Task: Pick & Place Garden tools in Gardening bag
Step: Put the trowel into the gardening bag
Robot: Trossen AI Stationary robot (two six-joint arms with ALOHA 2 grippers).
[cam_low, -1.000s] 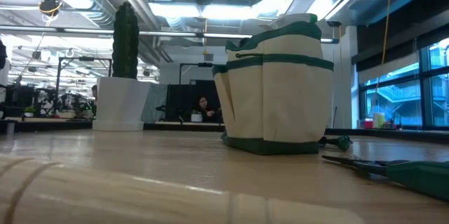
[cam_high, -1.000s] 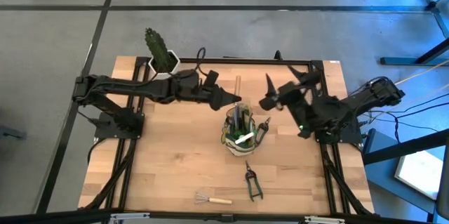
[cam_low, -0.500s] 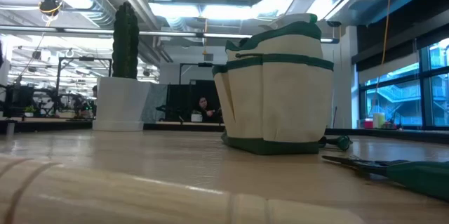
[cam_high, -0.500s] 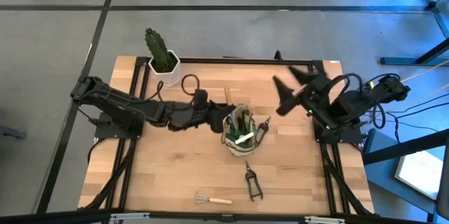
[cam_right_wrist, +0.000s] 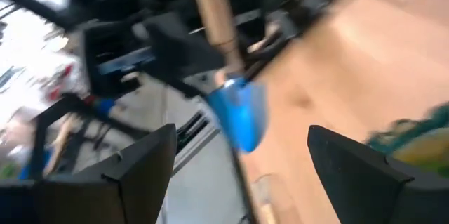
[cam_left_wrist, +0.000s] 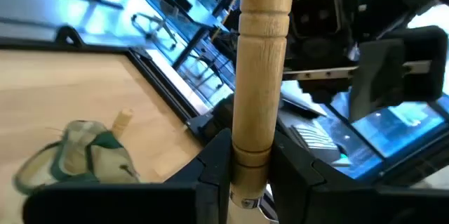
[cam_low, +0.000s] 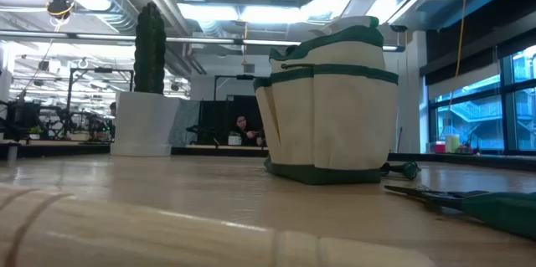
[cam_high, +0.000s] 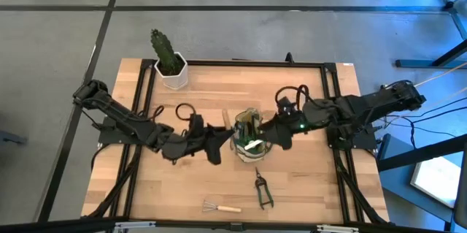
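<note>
The gardening bag [cam_high: 249, 135] stands mid-table, pale with green trim in the low view [cam_low: 331, 108], with tools sticking up from it. My left gripper [cam_high: 220, 141] is just left of the bag, shut on a wooden-handled trowel [cam_left_wrist: 261, 55]. The right wrist view shows the trowel's blue blade [cam_right_wrist: 240, 115]. My right gripper [cam_high: 268, 135] hovers open at the bag's right side, and nothing is between its fingers [cam_right_wrist: 140, 175]. Pruning shears [cam_high: 263, 191] and a small wire rake [cam_high: 219, 206] lie flat near the table's front edge. My left gripper pinches the trowel's wooden handle between its two fingers [cam_left_wrist: 214, 171]. They grip the blade end [cam_left_wrist: 251, 155], just above the metal collar, and lie across the handle. The trowel is lifted clear of the table, its free handle end [cam_high: 225, 117] toward the far edge.
A cactus in a white pot [cam_high: 171, 63] stands at the far left corner. A black frame rail [cam_high: 255, 64] runs along the table's far edge. Bare wood [cam_high: 175, 189] lies at the near left.
My left gripper has swung with the trowel from the bag's far side toward the table's near and left edges, and has turned. The trowel has stayed clear of the table. My right gripper has turned about and come down and left to the bag's right side, and has stayed open.
</note>
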